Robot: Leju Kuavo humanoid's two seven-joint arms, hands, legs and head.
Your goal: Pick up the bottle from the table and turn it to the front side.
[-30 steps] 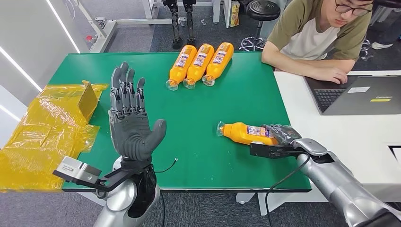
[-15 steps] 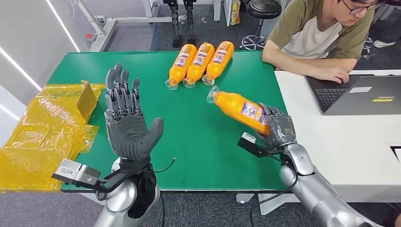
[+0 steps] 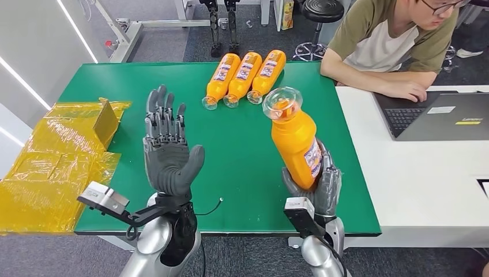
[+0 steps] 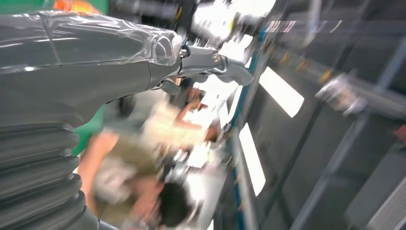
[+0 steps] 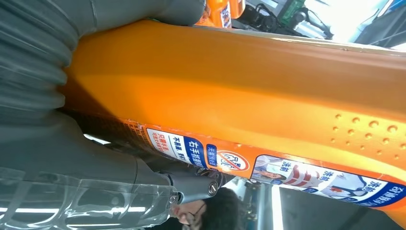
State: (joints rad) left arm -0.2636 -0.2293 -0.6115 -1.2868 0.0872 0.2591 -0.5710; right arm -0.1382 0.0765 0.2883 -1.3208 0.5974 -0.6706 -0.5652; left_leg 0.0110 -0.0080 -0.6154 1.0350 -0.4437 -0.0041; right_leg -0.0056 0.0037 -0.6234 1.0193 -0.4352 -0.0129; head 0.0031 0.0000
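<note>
Right hand [image 3: 316, 187] raised above the near edge of the green desk [image 3: 242, 138], palm up, fingers [image 3: 328, 179] clamped around the lower body of the orange bottle [image 3: 295, 141]. Bottle held near upright, clear cap end up and tipped slightly toward the far edge; label faces the right side. Right wrist view: bottle's orange wall and blue-and-white label lie against the palm.

Left hand [image 3: 168, 151] raised over the near-left part of the desk, palm facing up, fingers apart and extended, holding nothing.

Three more orange bottles [image 3: 245, 77] lie side by side at the far edge. Yellow plastic wrap [image 3: 55, 156] overhangs the left edge. Open green surface between the two hands. Person with laptop [image 3: 438, 115] at the adjoining white table.

Versus 0.5 s ago: bottle has gone from slanted to near upright; right hand has drawn closer to the near edge.
</note>
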